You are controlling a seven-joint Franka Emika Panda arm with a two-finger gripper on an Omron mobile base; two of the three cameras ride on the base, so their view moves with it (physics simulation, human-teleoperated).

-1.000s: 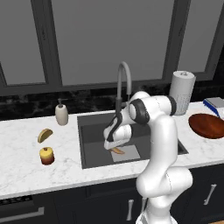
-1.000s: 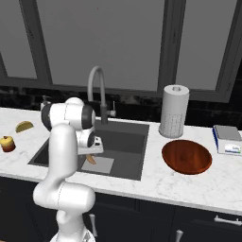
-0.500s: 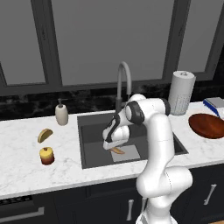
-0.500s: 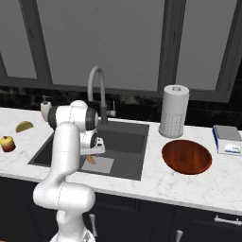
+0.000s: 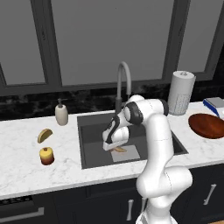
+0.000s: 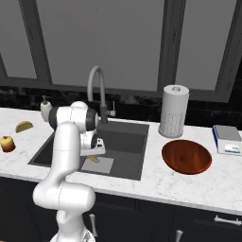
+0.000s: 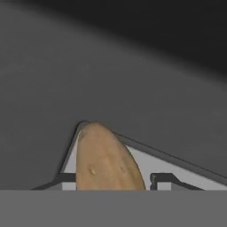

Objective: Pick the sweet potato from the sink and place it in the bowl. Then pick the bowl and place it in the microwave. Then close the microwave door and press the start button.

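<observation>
The sweet potato (image 7: 106, 159) is a small tan-orange tuber lying on the light grey square at the bottom of the dark sink (image 5: 92, 131). It also shows under the hand (image 5: 121, 149) (image 6: 94, 159). My gripper (image 7: 113, 179) reaches down into the basin (image 5: 114, 145) (image 6: 96, 152). One fingertip stands on each side of the tuber: the left tip touches it, while a thin gap remains at the right one. The reddish-brown bowl (image 5: 208, 126) (image 6: 186, 156) sits empty on the counter to the right of the sink. The microwave and its door are out of view.
A tall curved faucet (image 5: 124, 76) rises behind the basin. A paper towel roll (image 6: 173, 109) stands at the back right. A soap bottle (image 5: 61, 113), a yellow-brown crescent food (image 5: 44, 134) and a red-yellow fruit (image 5: 47, 155) lie on the left counter. A small box (image 6: 228, 139) sits far right.
The hand has dropped slightly lower over the sweet potato, and the jaws have narrowed from wide open to close around it. Everything on the counter stayed where it was.
</observation>
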